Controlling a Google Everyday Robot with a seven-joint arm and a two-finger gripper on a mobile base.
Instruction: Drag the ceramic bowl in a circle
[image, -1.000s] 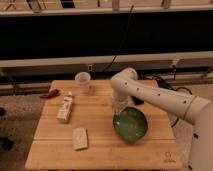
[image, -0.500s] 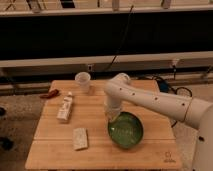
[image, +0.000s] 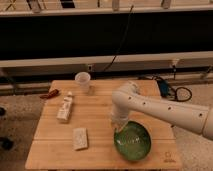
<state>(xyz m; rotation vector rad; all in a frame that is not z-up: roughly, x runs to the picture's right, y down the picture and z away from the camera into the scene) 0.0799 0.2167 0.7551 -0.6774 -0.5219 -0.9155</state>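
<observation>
1. Broadly, the light wooden slatted table (image: 95, 107) carries everything, and the white jointed robot arm (image: 165, 111) reaches in over its right edge, bending down near the middle of the right half.
2. Next, the wide shallow glossy green ceramic bowl (image: 133, 142) sits close to the front edge, right of centre, its rim not far from the front right corner.
3. The gripper (image: 120, 125) comes down at the bowl's upper left rim, so the bowl lies forward and to the right of it, toward the front right corner. Whether it is clamped on the rim or merely pressing there, I cannot tell.
4. A round bowl has no long axis, so the drag depends on where the rim is held; there is only the one arm.
5. The white rectangular carton (image: 65, 108) lies toward the left edge, well apart from the bowl.
6. The pale flat rectangular sponge-like block (image: 79, 138) lies near the front edge, left of the bowl; a wide leftward sweep could likely nudge it.
7. The small translucent plastic cup (image: 82, 81) stands at the back edge, well clear.
8. A small red object (image: 50, 93) rests at the back left corner.
</observation>
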